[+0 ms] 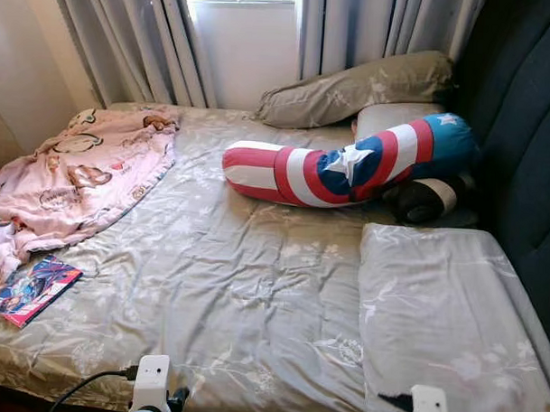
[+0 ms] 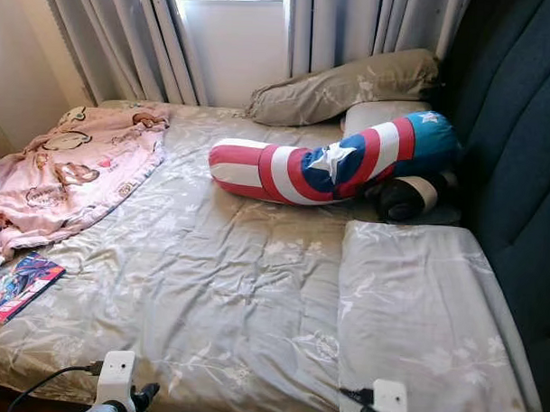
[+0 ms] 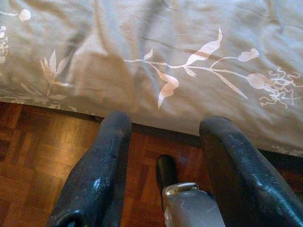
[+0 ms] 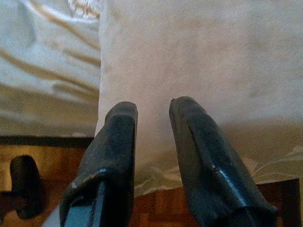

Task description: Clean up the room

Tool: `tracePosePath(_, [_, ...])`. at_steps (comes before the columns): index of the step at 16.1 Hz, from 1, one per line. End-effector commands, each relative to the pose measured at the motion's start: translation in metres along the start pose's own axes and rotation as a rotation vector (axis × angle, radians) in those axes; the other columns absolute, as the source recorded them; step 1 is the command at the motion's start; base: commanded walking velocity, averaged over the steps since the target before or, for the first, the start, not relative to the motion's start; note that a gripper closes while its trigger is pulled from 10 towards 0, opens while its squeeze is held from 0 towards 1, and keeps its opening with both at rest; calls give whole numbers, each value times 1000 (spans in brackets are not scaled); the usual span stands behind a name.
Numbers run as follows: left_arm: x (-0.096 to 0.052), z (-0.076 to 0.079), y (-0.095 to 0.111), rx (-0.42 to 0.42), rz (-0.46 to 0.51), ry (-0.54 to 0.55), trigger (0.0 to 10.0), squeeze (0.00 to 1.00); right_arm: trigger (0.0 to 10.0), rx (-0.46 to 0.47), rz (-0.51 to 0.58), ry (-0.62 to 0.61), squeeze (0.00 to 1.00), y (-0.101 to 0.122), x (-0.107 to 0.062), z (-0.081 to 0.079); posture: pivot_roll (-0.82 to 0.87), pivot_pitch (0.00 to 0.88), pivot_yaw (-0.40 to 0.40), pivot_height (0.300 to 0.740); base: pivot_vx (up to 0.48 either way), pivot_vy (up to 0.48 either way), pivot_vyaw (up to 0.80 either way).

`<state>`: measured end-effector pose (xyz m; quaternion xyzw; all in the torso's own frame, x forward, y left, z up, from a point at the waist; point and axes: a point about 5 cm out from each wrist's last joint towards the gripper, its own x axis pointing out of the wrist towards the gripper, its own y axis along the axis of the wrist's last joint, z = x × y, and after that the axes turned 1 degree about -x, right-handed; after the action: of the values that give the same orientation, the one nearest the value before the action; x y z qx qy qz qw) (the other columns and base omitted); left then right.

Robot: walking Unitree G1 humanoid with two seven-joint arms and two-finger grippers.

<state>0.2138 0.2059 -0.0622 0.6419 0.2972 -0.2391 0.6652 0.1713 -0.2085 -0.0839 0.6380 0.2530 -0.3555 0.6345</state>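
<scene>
Across the bed [image 1: 245,286], a pink blanket [image 1: 77,176] lies crumpled toward its far-left corner, a striped bolster [image 1: 349,163] by the headboard, a comic book [image 1: 33,288] near the left edge (all probably awaiting tidying), while left gripper [image 3: 161,142] and right gripper [image 4: 151,123] hang spread and empty at its near edge.

Scuffed black fingers [image 3: 102,170] (silver wrist bracket [image 3: 191,205])

Bed [image 1: 254,287] dead ahead, headboard [image 1: 521,133] along its 3 o'clock side. Up at 1 o'clock, a long bolster [image 1: 349,163] lies across the bed, 2 pillows [image 1: 351,91] behind it toward the curtains [image 1: 154,39] at 12. Blanket [image 1: 77,172] heaped at 10 o'clock, with a book [image 1: 33,290] just before it at 9. A flat pillow [image 1: 443,320] sits near at 4 o'clock.
</scene>
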Motion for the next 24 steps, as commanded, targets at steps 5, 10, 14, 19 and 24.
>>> tracePosePath(5, [-1, -2, -5, 7, -23, 12, 10000, 0, 10000, 41, -18, -5, 0, -5, -1, -2, -53, 27, 30, 740, 0, 326, 480])
tracePosePath(10, [-2, -2, -9, 8, -38, 10, 10000, 0, 10000, 76, -16, -25, 0, -2, 0, -1, -60, 42, 36, 740, 0, 327, 0])
tracePosePath(14, [-3, -5, -11, 8, -47, 14, 10000, 0, 10000, 88, -12, -18, 0, -1, 1, -5, -53, 51, 37, 740, 0, 325, 0])
tracePosePath(19, [-4, -7, -13, 9, -56, 18, 10000, 0, 10000, 95, -20, -14, 0, -3, 0, -8, -56, 57, 38, 740, 0, 326, 0])
tracePosePath(24, [-4, -6, -14, 7, -61, 17, 10000, 0, 10000, 92, -24, -14, 0, -3, 0, -8, -52, 66, 38, 740, 0, 317, 0])
